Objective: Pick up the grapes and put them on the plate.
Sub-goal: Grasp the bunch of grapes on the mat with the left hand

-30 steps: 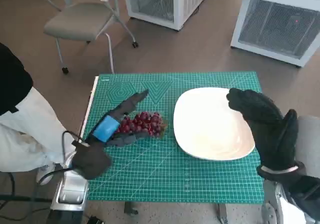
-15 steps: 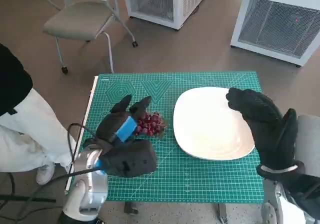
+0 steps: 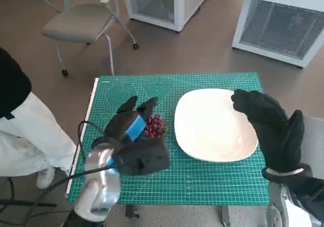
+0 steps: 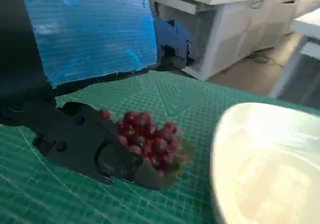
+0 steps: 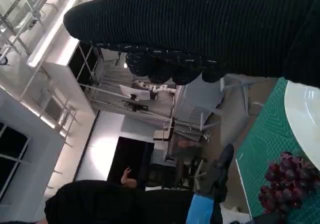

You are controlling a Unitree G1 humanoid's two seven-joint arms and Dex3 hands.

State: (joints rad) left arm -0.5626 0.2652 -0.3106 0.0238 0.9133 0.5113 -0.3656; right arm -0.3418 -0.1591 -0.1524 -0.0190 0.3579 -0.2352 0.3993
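Grey chair (image 3: 81, 22) and white cabinets (image 3: 283, 24) beyond the table (image 3: 202, 176)

Green cutting mat (image 3: 202, 179) on table; grey chair (image 3: 81, 22), white cabinets (image 3: 283, 24) behind.

We seem to be in a lab or office: a wheeled chair (image 3: 81, 22), white cabinets (image 3: 281, 22), a green cutting mat (image 3: 202, 176).
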